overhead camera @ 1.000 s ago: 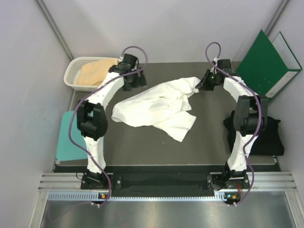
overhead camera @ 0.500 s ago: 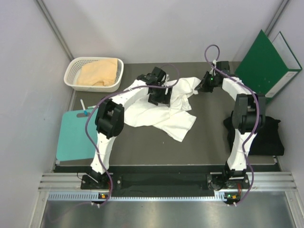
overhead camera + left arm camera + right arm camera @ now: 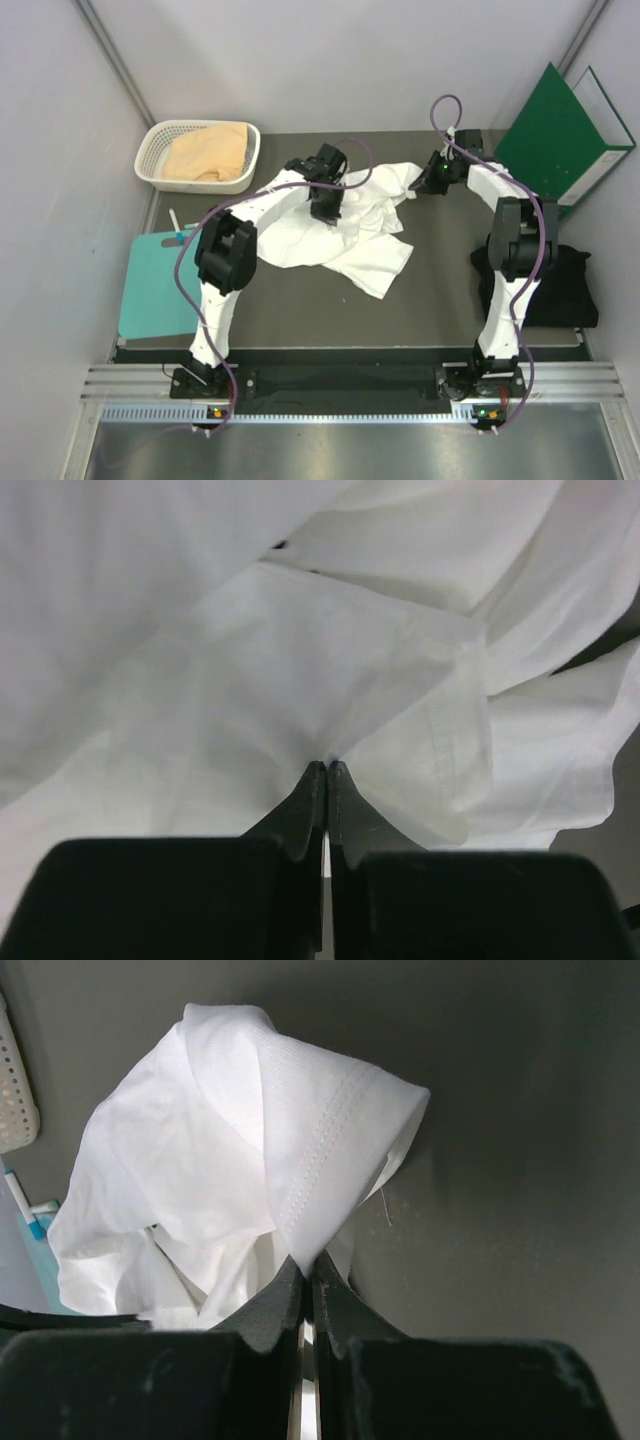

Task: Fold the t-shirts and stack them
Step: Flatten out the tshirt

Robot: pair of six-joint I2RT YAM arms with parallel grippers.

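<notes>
A white t-shirt (image 3: 340, 235) lies crumpled in the middle of the dark table; no print shows on it. My left gripper (image 3: 327, 212) is down on its upper middle and shut on a pinch of the white cloth (image 3: 300, 680). At the shirt's far right corner, my right gripper (image 3: 420, 186) is shut on a stitched hem (image 3: 320, 1160). A tan-peach t-shirt (image 3: 207, 152) fills the white basket (image 3: 150, 150) at the back left. The black t-shirt (image 3: 560, 285) lies folded at the right edge, partly behind the right arm.
A green binder (image 3: 560, 135) leans on the wall at the back right. A teal board (image 3: 150, 285) lies at the left edge with a small pen (image 3: 177, 228) at its top. Bare dark table (image 3: 300, 310) shows near the front.
My left arm swung from beside the basket rightward onto the white t-shirt, and its gripper closed on the cloth. The right gripper has kept its hold on the hem.
</notes>
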